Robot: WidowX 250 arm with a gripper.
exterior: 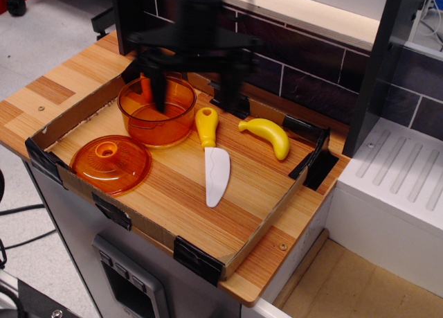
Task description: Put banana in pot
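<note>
While my pincer (pixel 194 89) is hanging spread wide above the pot (pixel 157 111) and knife handle (pixel 206 126), the banana (pixel 266 136) is lying untouched on the counter (pixel 180 193), right of the knife.

The black hand (pixel 196 89) hangs at the upper middle of the view, its outline smeared by motion blur. Two dark fingers point straight down, spread wide apart with nothing between them: the one nearer the picture's left (pixel 158 88) is long and thin, the other (pixel 234 82) sits well to the right. A wide black crossbar (pixel 190 41) joins them beneath the wrist.
</note>
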